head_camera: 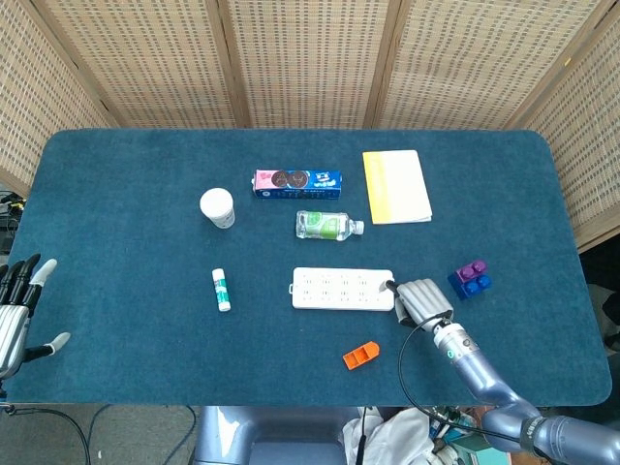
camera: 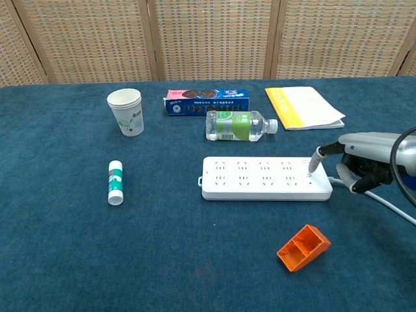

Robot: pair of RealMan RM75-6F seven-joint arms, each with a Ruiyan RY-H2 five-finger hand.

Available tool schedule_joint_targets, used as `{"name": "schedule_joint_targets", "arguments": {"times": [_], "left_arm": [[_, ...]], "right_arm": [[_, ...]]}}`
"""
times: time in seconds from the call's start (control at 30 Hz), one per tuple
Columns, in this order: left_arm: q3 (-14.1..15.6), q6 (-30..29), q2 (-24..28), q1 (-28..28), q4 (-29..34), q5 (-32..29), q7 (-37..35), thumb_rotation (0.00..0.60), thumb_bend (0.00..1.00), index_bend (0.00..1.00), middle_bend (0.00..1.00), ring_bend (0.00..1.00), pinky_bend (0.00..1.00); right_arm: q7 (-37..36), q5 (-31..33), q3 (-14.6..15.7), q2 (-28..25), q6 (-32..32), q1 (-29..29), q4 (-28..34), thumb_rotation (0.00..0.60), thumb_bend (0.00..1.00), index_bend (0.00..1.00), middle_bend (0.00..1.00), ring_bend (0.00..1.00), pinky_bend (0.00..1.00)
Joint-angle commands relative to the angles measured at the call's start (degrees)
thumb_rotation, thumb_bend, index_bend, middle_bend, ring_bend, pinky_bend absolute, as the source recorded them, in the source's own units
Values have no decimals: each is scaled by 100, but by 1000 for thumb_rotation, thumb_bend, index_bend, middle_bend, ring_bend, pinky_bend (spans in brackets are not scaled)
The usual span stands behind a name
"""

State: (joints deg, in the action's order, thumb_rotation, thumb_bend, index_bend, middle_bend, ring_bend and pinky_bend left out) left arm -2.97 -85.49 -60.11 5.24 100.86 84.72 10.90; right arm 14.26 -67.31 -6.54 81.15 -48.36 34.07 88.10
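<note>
A white power strip point(head_camera: 342, 289) point(camera: 265, 177) lies in the middle of the blue table, its white cable point(camera: 383, 205) trailing off to the right. My right hand point(head_camera: 423, 298) point(camera: 359, 159) sits at the strip's right end. One outstretched fingertip point(camera: 313, 168) touches the strip's top near that end, and the other fingers are curled under, holding nothing. My left hand point(head_camera: 15, 312) hangs off the table's left edge, fingers spread and empty, far from every object.
A paper cup point(head_camera: 217, 207), a cookie box point(head_camera: 297, 182), a lying water bottle point(head_camera: 326, 225) and a yellow notebook point(head_camera: 395, 186) are behind the strip. A glue stick point(head_camera: 222, 289) lies left, an orange holder point(head_camera: 360, 356) in front, purple and blue blocks point(head_camera: 470, 278) right.
</note>
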Motion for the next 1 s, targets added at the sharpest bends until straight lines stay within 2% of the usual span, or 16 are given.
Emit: {"name": "schedule_joint_targets", "arguments": {"times": [0.03, 0.6, 1.0], "left_arm": [[1, -2, 2, -1, 0, 0, 3, 600, 0, 0, 0, 0, 0], [-1, -22, 28, -8, 7, 1, -48, 600, 0, 0, 0, 0, 0], [24, -70, 46, -32, 10, 67, -90, 600, 0, 0, 0, 0, 0]], "right_arm": [[58, 39, 18, 32, -6, 35, -3, 600, 853, 263, 810, 905, 1000], [458, 517, 70, 131, 37, 247, -14, 600, 853, 263, 810, 905, 1000], [602, 636, 161, 197, -8, 319, 10, 600, 852, 263, 810, 905, 1000]]}}
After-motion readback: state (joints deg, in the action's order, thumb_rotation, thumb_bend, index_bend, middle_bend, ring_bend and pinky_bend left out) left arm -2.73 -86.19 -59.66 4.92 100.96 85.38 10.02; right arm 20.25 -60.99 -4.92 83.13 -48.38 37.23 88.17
